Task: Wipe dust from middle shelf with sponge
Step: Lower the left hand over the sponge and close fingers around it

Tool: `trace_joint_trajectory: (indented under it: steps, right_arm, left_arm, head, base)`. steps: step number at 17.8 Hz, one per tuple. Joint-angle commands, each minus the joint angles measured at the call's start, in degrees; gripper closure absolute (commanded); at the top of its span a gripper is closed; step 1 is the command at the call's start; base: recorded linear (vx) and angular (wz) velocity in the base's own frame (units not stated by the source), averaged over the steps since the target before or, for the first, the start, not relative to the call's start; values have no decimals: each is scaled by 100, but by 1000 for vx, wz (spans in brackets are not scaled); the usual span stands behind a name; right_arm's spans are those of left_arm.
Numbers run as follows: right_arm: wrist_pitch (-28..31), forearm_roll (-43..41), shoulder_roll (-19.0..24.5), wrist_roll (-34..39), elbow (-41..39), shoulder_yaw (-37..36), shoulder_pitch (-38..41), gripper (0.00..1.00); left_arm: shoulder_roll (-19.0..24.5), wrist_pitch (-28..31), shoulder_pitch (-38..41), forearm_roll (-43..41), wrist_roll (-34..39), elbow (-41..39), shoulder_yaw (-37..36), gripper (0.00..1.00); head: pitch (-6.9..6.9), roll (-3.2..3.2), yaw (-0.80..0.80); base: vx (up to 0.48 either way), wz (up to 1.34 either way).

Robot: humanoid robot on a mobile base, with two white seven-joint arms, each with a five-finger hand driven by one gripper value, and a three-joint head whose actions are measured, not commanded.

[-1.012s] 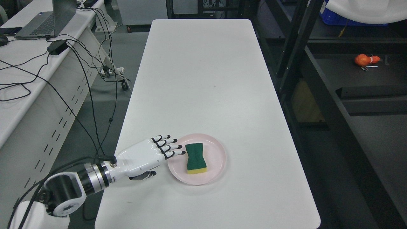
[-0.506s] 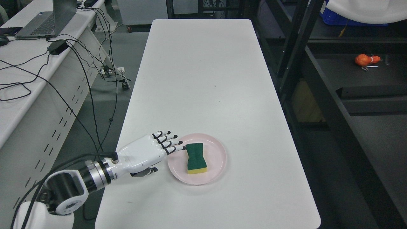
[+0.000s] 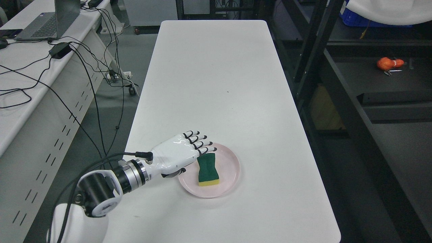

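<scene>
Left hand (image 3: 184, 153) moved fwd over plate (image 3: 229, 175) rim, fingers spread, beside sponge (image 3: 207, 170).

Even overhead light falls bright on the white counter (image 3: 216, 84), with soft, faint shadows and no harsh glare. The shelving (image 3: 371, 101) at three o'clock lies dim. Focus is sharp throughout.

a long white table (image 3: 216, 84) with rounded corners carries a round pink plate (image 3: 231, 168) near its front edge, left of the middle. a green and yellow sponge (image 3: 207, 170) lies on the plate.
</scene>
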Motion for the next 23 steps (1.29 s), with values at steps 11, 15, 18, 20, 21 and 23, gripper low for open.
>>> trace_joint_trajectory:
  steps: [11, 15, 18, 20, 21, 23]
  right_arm:
    - [416, 0, -100, 1, -100, 0, 1, 0]
    - [416, 0, -100, 1, -100, 0, 1, 0]
    - [416, 0, -100, 1, -100, 0, 0, 0]
    - [416, 0, -100, 1, -100, 0, 1, 0]
    - [416, 0, -100, 1, -100, 0, -8, 0]
    - [416, 0, -100, 1, -100, 0, 0, 0]
  left_arm:
    - [-439, 4, 8, -742, -4, 341, -604, 18]
    - [-378, 4, -35, -822, -4, 569, -508, 18]
    - [-307, 4, -202, -857, -4, 868, -367, 18]
    - [-299, 4, -211, -875, -4, 904, -349, 19]
    - [-299, 4, -211, -875, -4, 904, -340, 19]
    - [-307, 4, -203, -875, -13, 913, -262, 21]
  head:
    - [-1, 0, 0]
    - [-1, 0, 0]
    - [-1, 0, 0]
    - [-1, 0, 0]
    - [-1, 0, 0]
    - [-2, 0, 0]
  base:
    - [1, 0]
    - [0, 0]
    - [0, 0]
    - [0, 0]
    - [0, 0]
    - [0, 0]
